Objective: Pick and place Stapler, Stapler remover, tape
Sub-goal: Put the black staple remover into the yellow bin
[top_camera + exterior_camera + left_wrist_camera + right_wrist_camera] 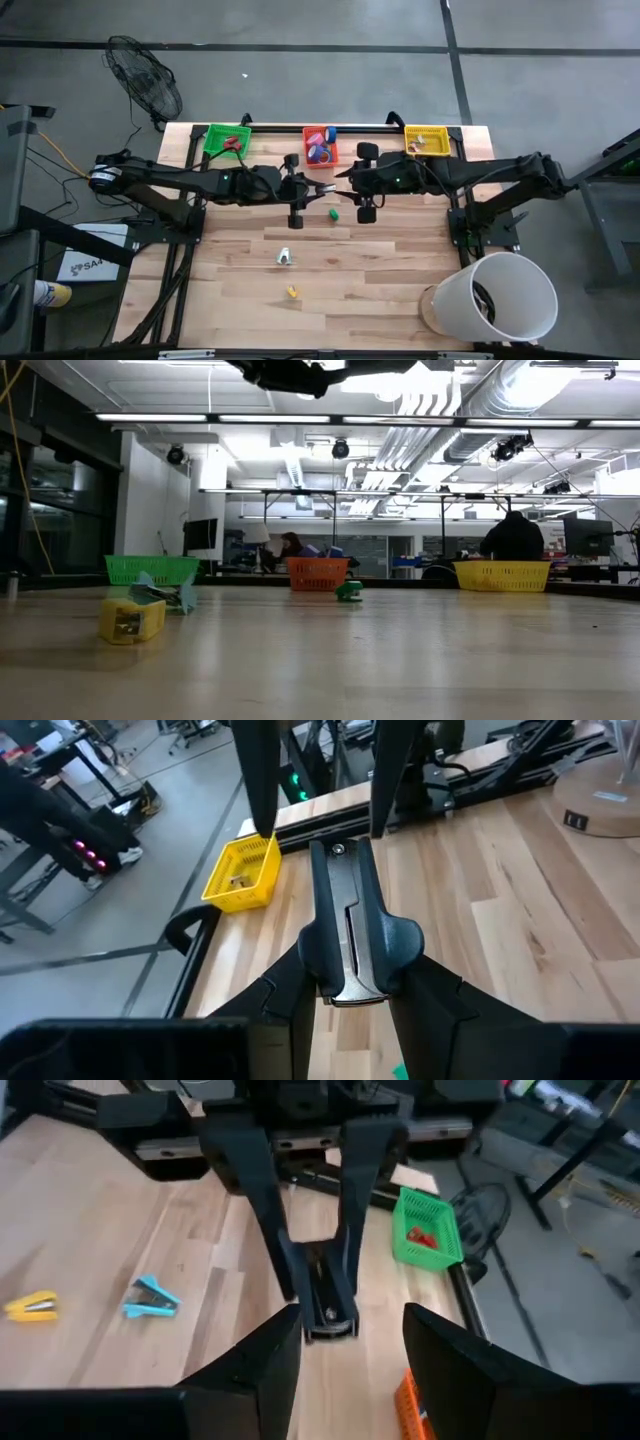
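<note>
Tape rolls (321,152) inside orange bin (306,135).

Table (380,270): pale wood planks, smooth, satin sheen with soft reflections in the low view. Green bin (227,139), orange bin (318,146) and yellow bin (427,141): perforated mesh-walled plastic; white bucket (500,298) at near right: smooth plastic, slightly glossy. Black stapler (350,930) remover between the grippers: glossy black plastic body with a bright metal strip; gripper fingers (285,1005) matt dark.
</note>
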You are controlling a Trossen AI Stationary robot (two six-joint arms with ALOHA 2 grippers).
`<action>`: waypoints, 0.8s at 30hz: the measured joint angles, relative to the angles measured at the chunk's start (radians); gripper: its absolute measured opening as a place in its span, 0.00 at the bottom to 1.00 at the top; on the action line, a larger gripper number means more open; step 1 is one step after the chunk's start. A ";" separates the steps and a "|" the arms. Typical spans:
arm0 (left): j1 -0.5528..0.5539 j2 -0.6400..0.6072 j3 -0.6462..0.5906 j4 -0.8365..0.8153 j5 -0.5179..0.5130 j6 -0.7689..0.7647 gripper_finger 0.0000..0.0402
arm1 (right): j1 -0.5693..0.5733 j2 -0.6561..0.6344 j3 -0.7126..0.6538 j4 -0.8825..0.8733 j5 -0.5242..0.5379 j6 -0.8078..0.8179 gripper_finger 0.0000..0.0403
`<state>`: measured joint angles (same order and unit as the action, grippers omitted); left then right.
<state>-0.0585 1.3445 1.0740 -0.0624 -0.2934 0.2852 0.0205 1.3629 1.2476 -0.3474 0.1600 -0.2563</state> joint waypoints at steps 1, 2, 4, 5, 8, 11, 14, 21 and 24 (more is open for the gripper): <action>0.000 0.000 0.000 0.001 0.005 0.000 0.25 | 0.005 0.002 0.000 0.010 0.012 -0.014 0.42; 0.000 0.000 0.000 0.000 0.015 -0.001 0.25 | 0.010 0.006 0.000 0.009 0.017 -0.022 0.42; 0.000 0.000 0.000 0.000 0.022 -0.001 0.25 | 0.016 0.019 0.000 0.016 0.017 -0.029 0.42; 0.000 0.000 0.000 0.001 0.022 -0.001 0.25 | 0.019 0.022 0.000 0.018 0.016 -0.033 0.42; 0.000 0.000 0.000 0.003 0.042 -0.001 0.25 | 0.028 0.038 0.000 0.027 0.016 -0.037 0.42; 0.000 0.000 0.000 0.009 0.056 -0.001 0.25 | 0.034 0.051 0.000 0.029 0.016 -0.037 0.42; 0.000 0.000 0.000 0.008 0.061 -0.001 0.25 | 0.038 0.055 0.000 0.030 0.016 -0.036 0.41; 0.000 0.000 0.000 0.008 0.078 -0.001 0.25 | 0.040 0.055 0.000 0.072 0.009 -0.033 0.35; 0.000 0.000 0.000 0.008 0.078 -0.001 0.25 | 0.040 0.055 0.000 0.075 -0.001 -0.033 0.30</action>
<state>-0.0586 1.3445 1.0740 -0.0544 -0.2157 0.2840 0.0601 1.4181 1.2476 -0.2725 0.1589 -0.2893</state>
